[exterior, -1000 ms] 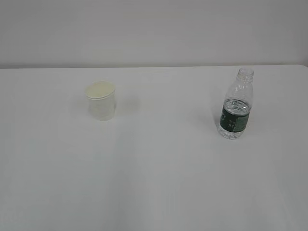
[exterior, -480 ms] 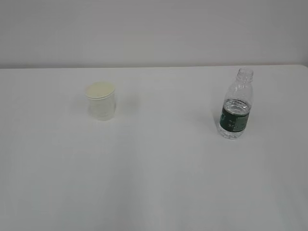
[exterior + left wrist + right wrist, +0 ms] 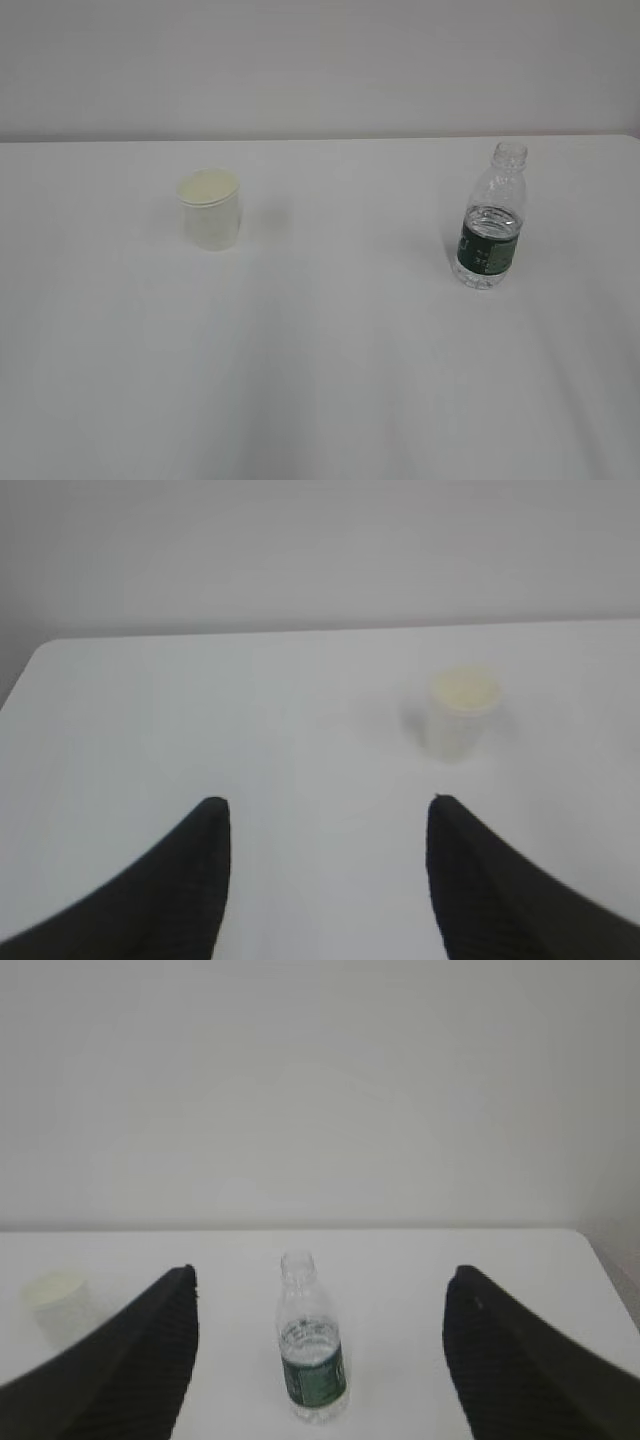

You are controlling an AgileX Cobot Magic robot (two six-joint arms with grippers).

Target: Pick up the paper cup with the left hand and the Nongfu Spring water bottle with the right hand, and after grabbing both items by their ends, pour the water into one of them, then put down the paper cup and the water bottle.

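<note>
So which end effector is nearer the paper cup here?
Left. The paper cup stands ahead of the open left end effector, slightly off to its right. From the right end effector the cup sits far to the left, with the bottle centred ahead instead.

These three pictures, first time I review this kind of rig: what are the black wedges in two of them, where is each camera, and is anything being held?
The machine is a robot with two arms, each ending in a two-fingered gripper with a camera on its wrist.

The exterior view looks down at a slant over a white table. On it stand a paper cup on the left and a capless water bottle with a dark green label on the right, well apart. Neither arm shows in this view.

The black wedges are the gripper fingers seen from the wrist cameras. The left gripper looks toward the cup, which sits ahead and to the right of its gap. The right gripper has the bottle roughly centred ahead of its gap.

Both sets of jaws stand open and hold nothing. The bottle is partly filled with water.
</note>
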